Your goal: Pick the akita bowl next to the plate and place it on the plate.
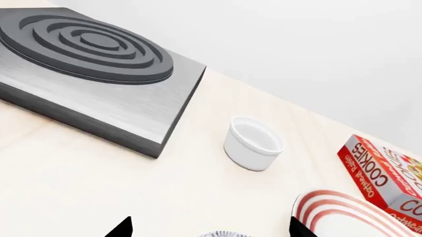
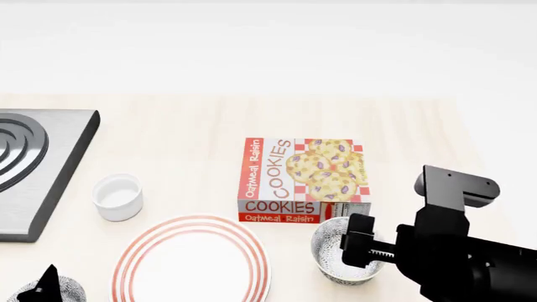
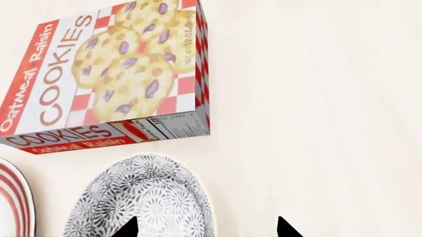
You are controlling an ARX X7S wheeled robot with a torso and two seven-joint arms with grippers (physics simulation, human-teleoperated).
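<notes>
- From my head camera, the akita bowl [image 2: 336,248] I'm after stands upright on the pale wooden surface [image 2: 411,145], just beside the plate's right edge and right in front of the cookie box [image 2: 304,179].
- The plate [image 2: 195,261], white with thin red rings, lies flat on the surface and carries nothing.
- My right gripper [image 3: 205,228] is at the bowl: in the right wrist view the two dark fingers [image 3: 126,228] are spread, one tip over the bowl's speckled inside, the other over the bare surface outside its rim. I can't tell whether either tip touches the rim.
- In the head view the right arm's black body covers the bowl's right side.
- A second speckled bowl [image 2: 52,290] sits at the near left, beyond the plate's left edge, partly cut off by the frame.
- My left gripper [image 1: 211,228] hovers over that second bowl; its fingers [image 1: 122,228] are spread, with only a sliver of the bowl's rim showing between them.
- A small plain white cup [image 2: 117,197] stands between the plate and the grey stove burner [image 2: 38,170] at the left.
</notes>
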